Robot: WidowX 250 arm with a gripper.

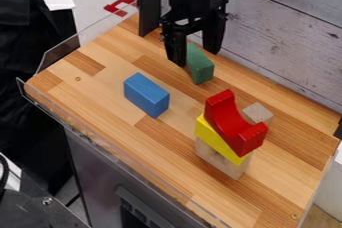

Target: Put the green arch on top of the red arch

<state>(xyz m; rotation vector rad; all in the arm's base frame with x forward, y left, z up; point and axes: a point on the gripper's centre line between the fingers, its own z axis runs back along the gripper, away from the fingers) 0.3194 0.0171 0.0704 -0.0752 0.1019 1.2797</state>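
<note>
A: ok so where's the gripper at in this shot?

B: Upper middle of the camera view, hanging down over the far side of the wooden bench. The fingers are wide apart.

A: Got anything in them?

B: Nah, not clamped on anything. The green arch is right there though. Its far end shows in the gap between the 2 fingers and the near end pokes out toward the camera. Can't tell if the left-hand finger in the picture is touching it.

A: And the red arch?

B: Lower right of the green arch, well apart from it, up on a little stack. It's got the hollow side facing up, sitting on a yellow block, and under that is a plain wood block. So that's 3 pieces stacked up. The green arch isn't on there.

A: What else is lying around?

B: 1 blue block near the middle of the bench, left of the stack. There's also a pale cube just behind the red arch, can't tell what it's resting on. Plus a clear panel along the left edge and a whitewashed plank wall behind.
</note>
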